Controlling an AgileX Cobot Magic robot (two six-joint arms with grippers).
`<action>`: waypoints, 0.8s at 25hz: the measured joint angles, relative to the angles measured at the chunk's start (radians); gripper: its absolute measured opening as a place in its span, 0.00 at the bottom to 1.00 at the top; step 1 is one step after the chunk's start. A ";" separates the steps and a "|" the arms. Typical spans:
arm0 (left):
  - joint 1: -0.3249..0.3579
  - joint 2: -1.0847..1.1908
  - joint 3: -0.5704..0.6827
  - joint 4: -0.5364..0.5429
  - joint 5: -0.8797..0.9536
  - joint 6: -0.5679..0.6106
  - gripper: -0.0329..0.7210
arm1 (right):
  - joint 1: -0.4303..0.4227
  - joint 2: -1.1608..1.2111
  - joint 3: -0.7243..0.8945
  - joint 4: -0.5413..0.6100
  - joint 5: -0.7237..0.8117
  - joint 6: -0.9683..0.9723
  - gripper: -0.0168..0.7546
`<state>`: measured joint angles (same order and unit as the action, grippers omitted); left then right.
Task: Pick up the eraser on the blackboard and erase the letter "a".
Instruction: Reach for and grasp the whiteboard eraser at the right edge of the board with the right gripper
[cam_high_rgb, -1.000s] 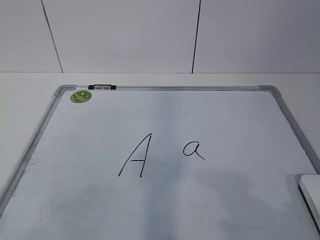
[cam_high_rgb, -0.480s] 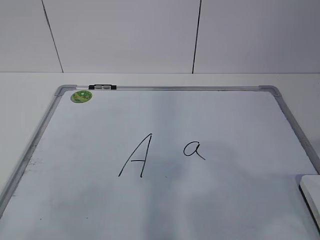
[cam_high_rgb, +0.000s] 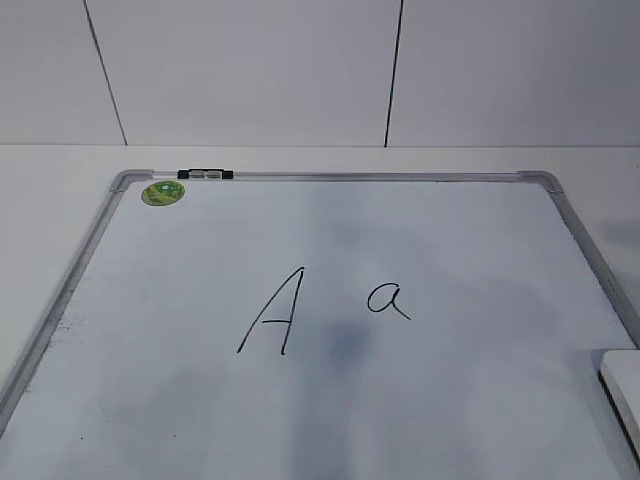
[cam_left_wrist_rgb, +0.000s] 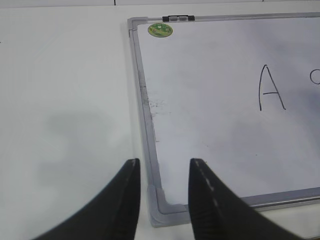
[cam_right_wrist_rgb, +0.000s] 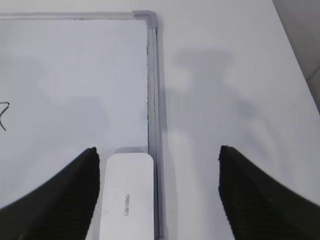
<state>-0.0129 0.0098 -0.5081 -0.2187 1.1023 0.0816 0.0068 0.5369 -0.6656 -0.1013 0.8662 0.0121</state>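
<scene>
The blackboard (cam_high_rgb: 95, 250) is a white board with a silver frame, lying flat on the table. The letter "a" (cam_high_rgb: 388, 300) is written right of a taller capital "A" (cam_high_rgb: 270, 312). The eraser (cam_high_rgb: 622, 385), a white rounded block, lies at the board's near right edge. In the right wrist view the eraser (cam_right_wrist_rgb: 127, 195) lies against the frame (cam_right_wrist_rgb: 154, 75). It sits just inside the left finger of my wide-open right gripper (cam_right_wrist_rgb: 157, 150), untouched. My left gripper (cam_left_wrist_rgb: 165, 165) is open and empty over the board's near left corner (cam_left_wrist_rgb: 162, 212). Neither gripper shows in the exterior view.
A round green sticker (cam_high_rgb: 162, 193) and a small black-and-grey clip (cam_high_rgb: 205, 174) sit at the board's far left corner. White table (cam_left_wrist_rgb: 60, 100) surrounds the board, and a panelled wall (cam_high_rgb: 250, 70) stands behind it.
The board, the letters and the eraser have not moved. Faint shadows on the board have shifted, with a darker patch now below the "a".
</scene>
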 joint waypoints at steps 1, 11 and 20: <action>0.000 0.000 0.000 0.000 0.000 0.000 0.37 | 0.000 0.004 -0.013 0.000 0.000 0.013 0.79; -0.029 0.000 0.000 0.000 0.000 0.000 0.37 | 0.055 0.211 -0.105 0.020 0.181 0.064 0.79; -0.029 0.000 0.000 0.000 0.000 0.000 0.37 | 0.059 0.371 -0.105 0.054 0.248 0.066 0.79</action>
<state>-0.0417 0.0098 -0.5081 -0.2187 1.1023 0.0816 0.0653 0.9074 -0.7702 -0.0475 1.1146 0.0779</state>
